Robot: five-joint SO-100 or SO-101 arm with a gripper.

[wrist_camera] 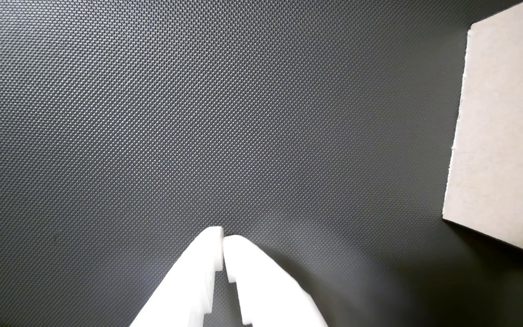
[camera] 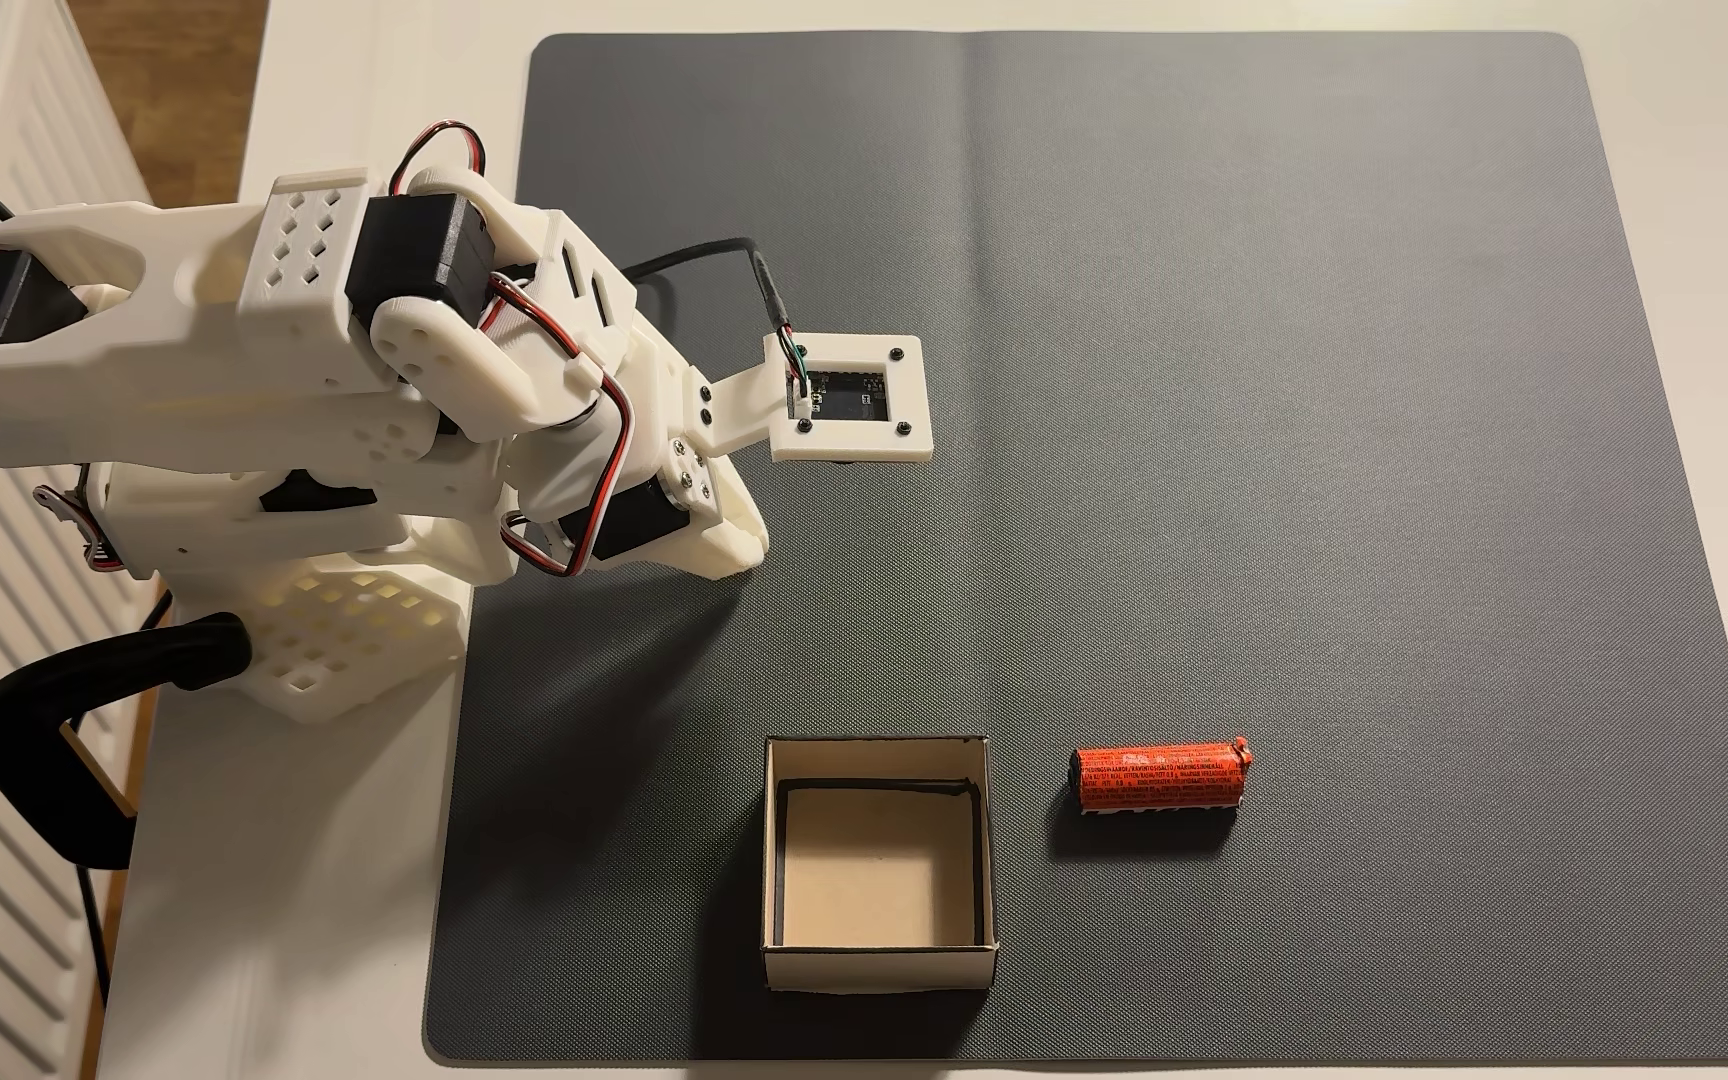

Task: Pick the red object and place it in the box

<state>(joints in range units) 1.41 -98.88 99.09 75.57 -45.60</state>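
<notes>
The red object (camera: 1159,777) lies on its side on the dark mat (camera: 1255,415), at about 6 o'clock from the middle of the mat in the fixed view, just beside the box (camera: 879,964), which stands at about 7 o'clock. The two do not touch; a strip of mat is between them.

Nearest to the wrist camera is the gripper (wrist_camera: 223,238). Its two white fingers meet at the tips, so the jaws are closed and hold nothing. Beyond them is bare mat, and at 3 o'clock in the wrist view stands one pale wall of the box (wrist_camera: 502,136).

In the fixed view the arm (camera: 320,353) is folded at about 9 o'clock, well apart from the red object.

Several things could go wrong, I think. The object is a cylinder, so a touch from one finger may make it roll away. The jaws must open before they descend, otherwise they will push it. The box is light and near, so a wide swing could knock it and move it.
</notes>
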